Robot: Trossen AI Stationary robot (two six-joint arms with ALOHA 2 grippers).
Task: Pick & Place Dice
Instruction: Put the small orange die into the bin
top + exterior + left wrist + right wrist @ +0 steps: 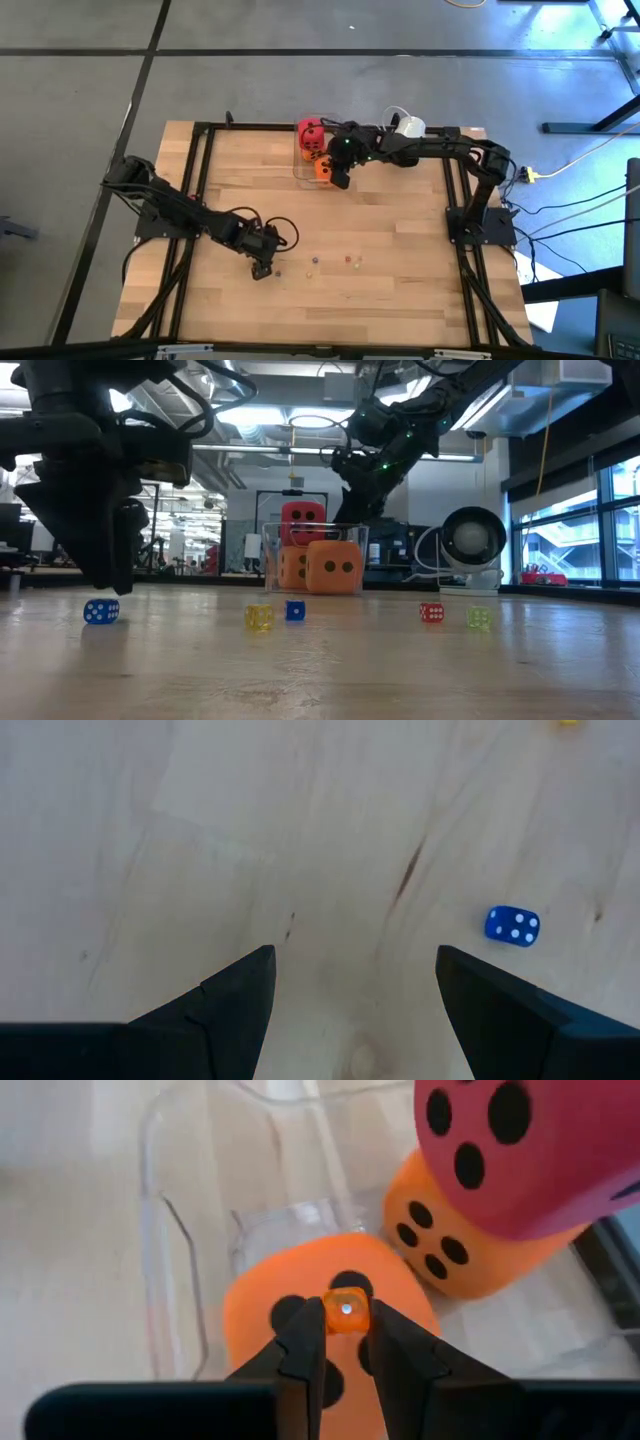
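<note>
Pinching a tiny orange die between nearly closed fingers, the right end effector hung over the clear container at the bench's far edge. Container held one orange cube, a second orange cube and the red cube stacked on it; the red cube was cut off at the wrist frame's edge. Left end effector: fingers spread wide, empty, above bare wood beside a small blue die. Loose small dice: yellow, blue, red, pale green.
</note>
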